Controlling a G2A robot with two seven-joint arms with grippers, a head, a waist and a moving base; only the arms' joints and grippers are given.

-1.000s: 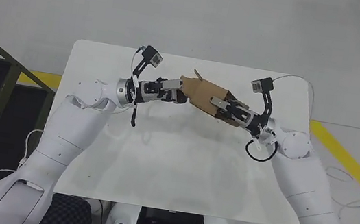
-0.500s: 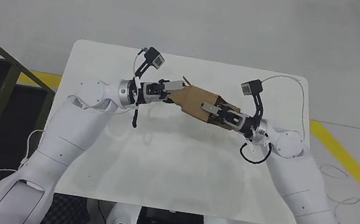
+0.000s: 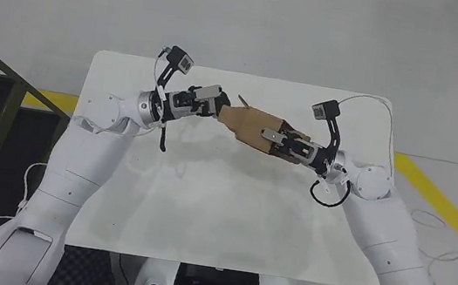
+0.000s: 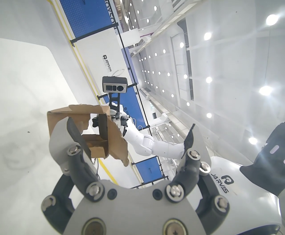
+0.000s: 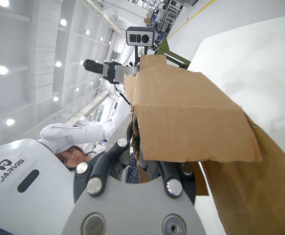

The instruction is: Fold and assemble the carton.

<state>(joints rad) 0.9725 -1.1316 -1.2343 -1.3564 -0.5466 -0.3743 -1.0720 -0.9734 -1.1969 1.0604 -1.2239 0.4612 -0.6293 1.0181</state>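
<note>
Pulling my left gripper (image 4: 131, 124) back, spread and empty, I leave the carton (image 3: 245, 120) over the table (image 3: 201, 218) pinched by my right gripper (image 3: 272, 137), end still open.

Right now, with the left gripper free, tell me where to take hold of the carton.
Grip the loose end flap of the carton, coming in from the open end that faces the open left gripper. The right gripper clamps the other end, so this flap sticks out free, probably easiest to pinch.
</note>
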